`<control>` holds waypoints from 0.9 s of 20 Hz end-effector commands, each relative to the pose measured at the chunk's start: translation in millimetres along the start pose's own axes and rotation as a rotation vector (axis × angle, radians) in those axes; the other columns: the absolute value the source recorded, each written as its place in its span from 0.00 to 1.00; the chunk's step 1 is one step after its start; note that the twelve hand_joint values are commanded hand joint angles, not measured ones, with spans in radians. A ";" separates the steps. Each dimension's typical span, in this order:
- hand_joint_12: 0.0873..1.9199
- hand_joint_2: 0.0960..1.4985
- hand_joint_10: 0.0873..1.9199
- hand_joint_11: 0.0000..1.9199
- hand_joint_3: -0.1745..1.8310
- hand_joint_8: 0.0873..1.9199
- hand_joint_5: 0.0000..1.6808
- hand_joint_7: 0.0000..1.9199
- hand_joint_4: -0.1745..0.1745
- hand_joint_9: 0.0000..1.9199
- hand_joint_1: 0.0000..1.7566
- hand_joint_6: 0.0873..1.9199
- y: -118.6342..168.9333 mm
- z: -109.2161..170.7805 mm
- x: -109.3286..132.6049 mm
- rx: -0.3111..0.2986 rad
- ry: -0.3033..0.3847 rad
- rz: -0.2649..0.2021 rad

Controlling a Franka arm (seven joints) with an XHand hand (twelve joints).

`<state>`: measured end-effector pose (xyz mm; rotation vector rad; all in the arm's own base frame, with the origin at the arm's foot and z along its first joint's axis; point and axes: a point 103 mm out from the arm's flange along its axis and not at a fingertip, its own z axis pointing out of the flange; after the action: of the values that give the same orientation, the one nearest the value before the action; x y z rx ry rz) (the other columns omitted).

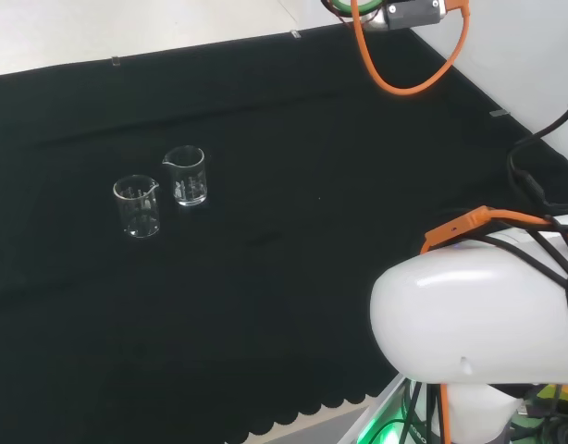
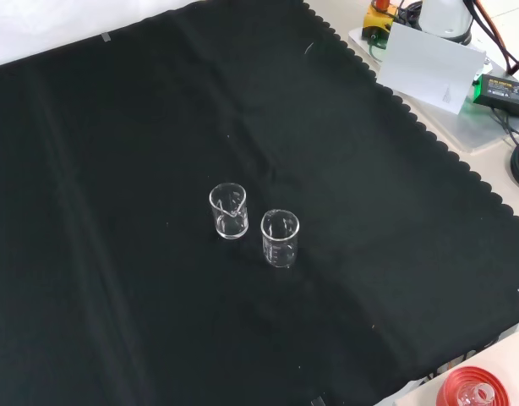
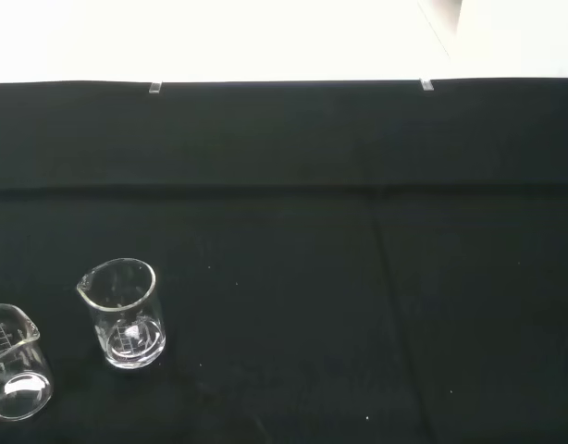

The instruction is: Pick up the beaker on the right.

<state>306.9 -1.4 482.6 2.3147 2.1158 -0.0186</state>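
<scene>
In the head view you have two clear beakers standing upright on the black cloth, well apart from the arm's white link, which sits low at the right; take the beaker on the right as your target, with the other beaker just beside it to the left and a little nearer the camera. They stand close together but not touching, so I judge you have little room on that shared side and more on the far, open side. The target's long axis is vertical, mouth up, and its spout points left in this view, toward its neighbour's side. In the front view the same pair sits near the cloth's middle: by the quarter turn I take the target to be the higher, leftward one, with its neighbour lower and to the right, both upright and empty as far as you can see. In the wrist view the target stands upright beside its neighbour, a gap between them. Whether the hand's fingers are spread or curled you cannot tell.
</scene>
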 end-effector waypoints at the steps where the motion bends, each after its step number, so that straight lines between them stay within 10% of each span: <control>1: 0.53 0.89 0.33 0.00 0.23 0.25 0.14 0.04 0.42 0.07 0.06 0.06 0.5 1.6 -2.6 0.001 0.001 0.004; 18: 0.53 0.89 0.33 0.00 0.22 0.25 0.14 0.04 0.42 0.07 0.06 0.05 12.5 24.0 -13.1 0.040 0.016 0.026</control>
<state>313.8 -12.2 467.0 2.3526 2.1079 -0.0367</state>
